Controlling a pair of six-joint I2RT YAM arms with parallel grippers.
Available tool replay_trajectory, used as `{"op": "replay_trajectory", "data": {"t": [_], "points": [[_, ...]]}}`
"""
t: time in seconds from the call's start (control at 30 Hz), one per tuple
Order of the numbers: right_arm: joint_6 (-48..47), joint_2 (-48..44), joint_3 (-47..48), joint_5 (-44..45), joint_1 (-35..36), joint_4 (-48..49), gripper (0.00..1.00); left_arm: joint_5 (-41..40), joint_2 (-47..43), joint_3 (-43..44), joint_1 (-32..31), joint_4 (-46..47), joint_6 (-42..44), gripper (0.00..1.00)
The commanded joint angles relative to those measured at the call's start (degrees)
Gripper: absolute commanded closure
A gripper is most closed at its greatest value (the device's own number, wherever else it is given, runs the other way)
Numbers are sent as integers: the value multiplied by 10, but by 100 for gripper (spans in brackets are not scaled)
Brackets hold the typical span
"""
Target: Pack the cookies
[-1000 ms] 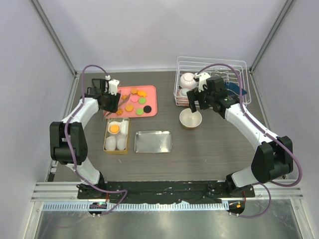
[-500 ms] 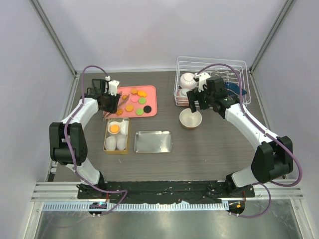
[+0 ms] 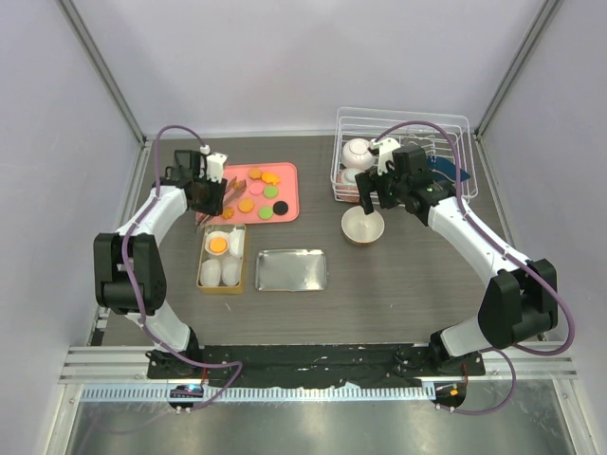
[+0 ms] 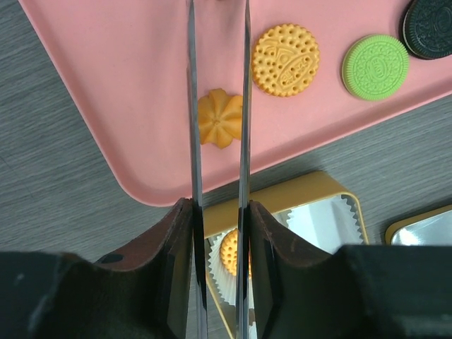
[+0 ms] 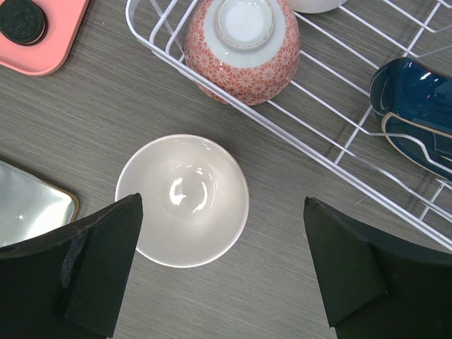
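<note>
Several cookies (image 3: pixel 260 195), mostly orange with some pink, green and one black, lie on a pink tray (image 3: pixel 287 173). My left gripper (image 3: pixel 212 192) is over the tray's near left corner, shut on thin metal tweezers (image 4: pixel 191 106). In the left wrist view the tweezers' two blades straddle an orange flower cookie (image 4: pixel 217 119) on the tray (image 4: pixel 127 85), with a small gap between them. One orange cookie (image 3: pixel 217 245) sits in a white paper cup in the gold box (image 3: pixel 201 270). My right gripper (image 3: pixel 372 197) is open and empty above a white bowl (image 5: pixel 182 200).
A gold-rimmed metal lid (image 3: pixel 292 270) lies right of the box. A white wire rack (image 3: pixel 446 123) at the back right holds an upturned white bowl, a red patterned bowl (image 5: pixel 244 49) and a blue dish (image 5: pixel 417 106). Round orange (image 4: pixel 285 59), green (image 4: pixel 375 67) and black (image 4: pixel 429 28) cookies lie right of the tweezers.
</note>
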Motion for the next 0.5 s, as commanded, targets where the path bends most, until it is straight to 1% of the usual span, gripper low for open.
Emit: {"op": "replay_trajectory", "data": {"t": [0.0,0.33,0.47], "points": [[-1,-11,24,-5,2,5,0,11,-34,25,1,2,-8,76],[-2,-7,24,-5,2,4,0,-8,-79,16,1,6,-12,82],[-2,-8,25,-5,2,4,0,-10,-107,13,1,-9,-1,83]]}}
